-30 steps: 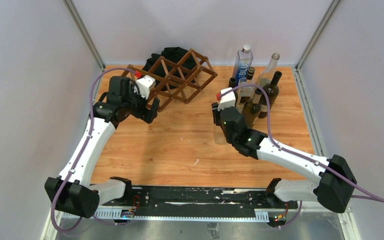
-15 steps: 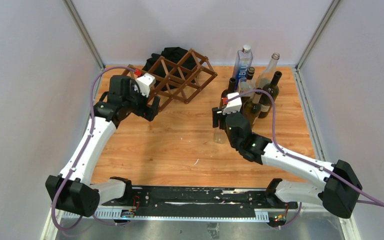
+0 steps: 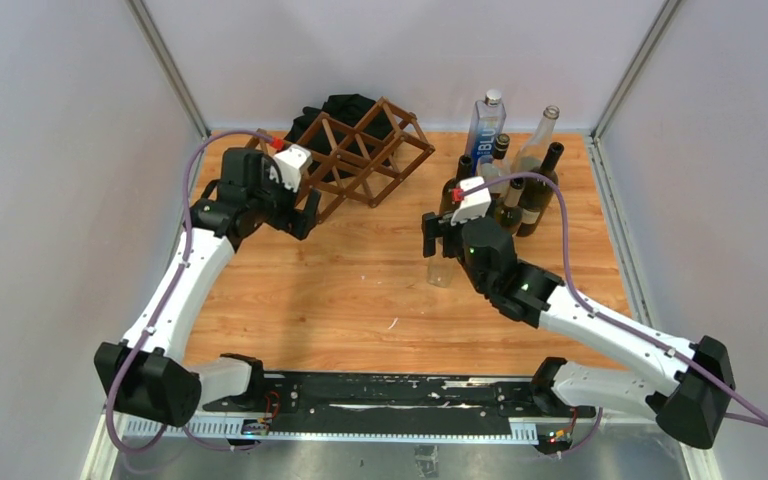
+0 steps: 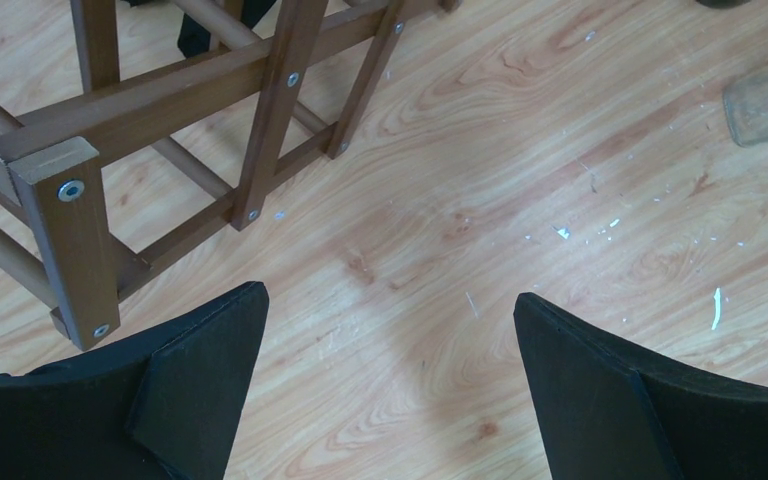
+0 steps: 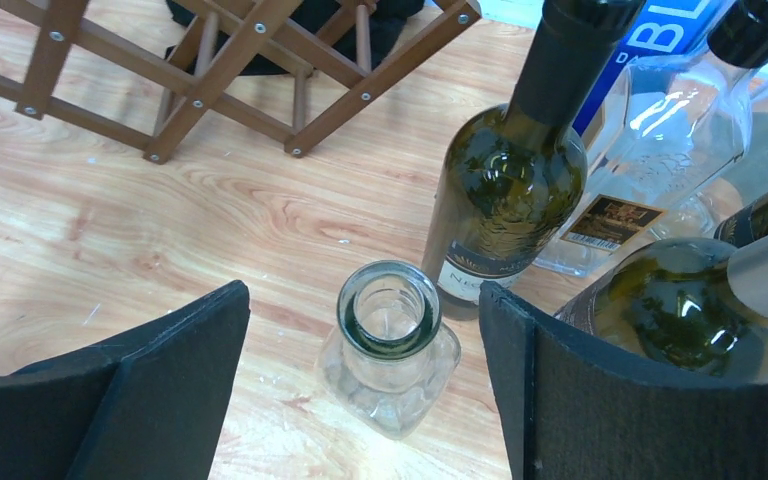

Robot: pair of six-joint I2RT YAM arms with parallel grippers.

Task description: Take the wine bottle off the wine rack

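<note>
So, your right gripper (image 5: pixel 360 298) hung high over the table (image 3: pixel 360 290) with its jaws well apart, gripping nothing. Clear bottle (image 5: pixel 388 385) stood upright between the two jaws, open mouth up, with a gap showing on either side of the neck. It sat on bare wood, well apart from the rack (image 4: pixel 72 240) and just beside a dark green bottle (image 5: pixel 505 200) at the near edge of the bottle cluster (image 3: pixel 520 185) at far right. Rack sat at the far left of the table, black cloth (image 3: pixel 345 105) behind it. Your left gripper (image 4: pixel 390 300) was spread wide too, holding nothing, high over the wood just beside the rack's near corner post. Whether it touched that post, the views could not settle.
</note>
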